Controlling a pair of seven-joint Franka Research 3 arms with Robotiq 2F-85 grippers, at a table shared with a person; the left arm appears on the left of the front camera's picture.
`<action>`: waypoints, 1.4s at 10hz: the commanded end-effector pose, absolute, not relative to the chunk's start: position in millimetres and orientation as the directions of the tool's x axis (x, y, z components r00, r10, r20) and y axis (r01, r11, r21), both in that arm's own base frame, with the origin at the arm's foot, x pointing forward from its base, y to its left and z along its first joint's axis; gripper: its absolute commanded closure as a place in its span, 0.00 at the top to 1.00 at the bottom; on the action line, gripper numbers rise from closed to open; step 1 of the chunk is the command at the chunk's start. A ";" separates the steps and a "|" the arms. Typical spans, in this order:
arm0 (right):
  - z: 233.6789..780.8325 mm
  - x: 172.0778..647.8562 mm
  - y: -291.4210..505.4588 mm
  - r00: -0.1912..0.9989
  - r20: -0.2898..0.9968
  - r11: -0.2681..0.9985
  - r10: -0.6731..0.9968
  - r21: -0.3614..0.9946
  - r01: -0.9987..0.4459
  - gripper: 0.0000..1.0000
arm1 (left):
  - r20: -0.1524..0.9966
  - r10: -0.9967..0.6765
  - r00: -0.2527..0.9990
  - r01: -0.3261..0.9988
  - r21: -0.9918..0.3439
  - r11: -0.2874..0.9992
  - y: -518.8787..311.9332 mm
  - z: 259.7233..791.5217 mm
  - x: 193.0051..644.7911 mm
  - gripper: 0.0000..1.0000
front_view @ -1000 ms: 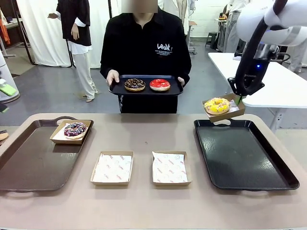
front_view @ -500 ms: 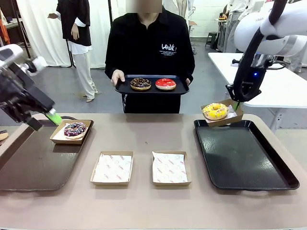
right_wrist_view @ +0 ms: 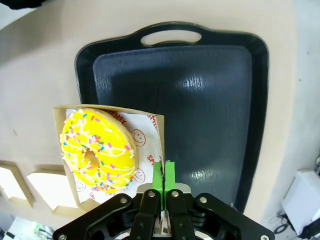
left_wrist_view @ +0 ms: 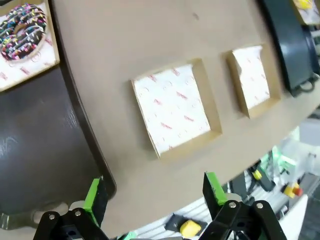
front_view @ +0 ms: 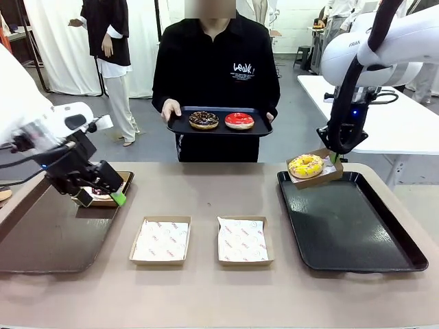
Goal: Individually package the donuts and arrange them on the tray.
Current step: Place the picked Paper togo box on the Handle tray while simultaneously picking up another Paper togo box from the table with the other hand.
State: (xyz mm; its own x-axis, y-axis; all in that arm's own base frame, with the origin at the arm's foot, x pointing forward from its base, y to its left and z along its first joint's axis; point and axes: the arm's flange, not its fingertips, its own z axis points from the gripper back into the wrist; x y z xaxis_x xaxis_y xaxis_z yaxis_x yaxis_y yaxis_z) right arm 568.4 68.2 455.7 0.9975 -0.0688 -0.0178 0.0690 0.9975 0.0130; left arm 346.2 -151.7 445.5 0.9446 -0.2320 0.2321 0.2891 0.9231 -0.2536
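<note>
Right claw [right_wrist_view: 163,170] is clenched on the side wall of a paper box [right_wrist_view: 110,108] carrying the yellow donut [right_wrist_view: 97,150], at the black tray's [right_wrist_view: 215,100] far-left corner. Left claw [left_wrist_view: 155,192] is released, empty, near the boxed sprinkled donut [left_wrist_view: 21,31] on the brown tray [left_wrist_view: 40,135]. Chocolate donut [front_view: 204,120] and red donut [front_view: 239,120] sit on the person's tray [front_view: 180,127].

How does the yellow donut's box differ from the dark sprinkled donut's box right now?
The yellow donut has yellow icing, the dark donut purple-black. The yellow donut's box is pinched by the shut right gripper over a corner of the black tray; the dark donut's box lies on the brown tray, the open left gripper nearby, not gripping it. Both donuts are sprinkled rings in paper-lined boxes.
</note>
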 end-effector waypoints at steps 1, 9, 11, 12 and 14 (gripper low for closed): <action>456.9 567.6 66.2 0.998 -0.017 0.998 -0.061 0.021 0.061 0.01 | 0.223 -0.186 0.957 0.226 -0.171 0.959 -171.4 421.7 366.5 1.00; 456.9 567.6 66.2 0.998 -0.017 0.998 -0.061 0.021 0.061 0.01 | 0.146 -0.160 0.976 0.184 -0.168 0.968 -192.8 388.8 391.5 1.00; 456.9 567.6 66.2 0.998 -0.017 0.998 -0.061 0.021 0.061 0.01 | 0.146 -0.160 0.976 0.184 -0.168 0.968 -192.8 388.8 391.5 1.00; 456.9 567.6 66.2 0.998 -0.017 0.998 -0.061 0.021 0.061 0.01 | 0.146 -0.160 0.976 0.184 -0.168 0.968 -192.8 388.8 391.5 1.00; 456.9 567.6 66.2 0.998 -0.017 0.998 -0.061 0.021 0.061 0.01 | 0.146 -0.160 0.976 0.184 -0.168 0.968 -192.8 388.8 391.5 1.00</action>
State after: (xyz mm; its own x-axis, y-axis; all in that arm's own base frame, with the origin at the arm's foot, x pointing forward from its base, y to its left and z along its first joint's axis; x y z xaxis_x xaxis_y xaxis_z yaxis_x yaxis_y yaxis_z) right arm 568.4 67.1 455.8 0.9975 -0.0677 -0.0180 0.0679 0.9976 0.0133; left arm 392.5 -193.0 390.2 0.9789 -0.1592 0.1282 0.1810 0.9665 -0.1818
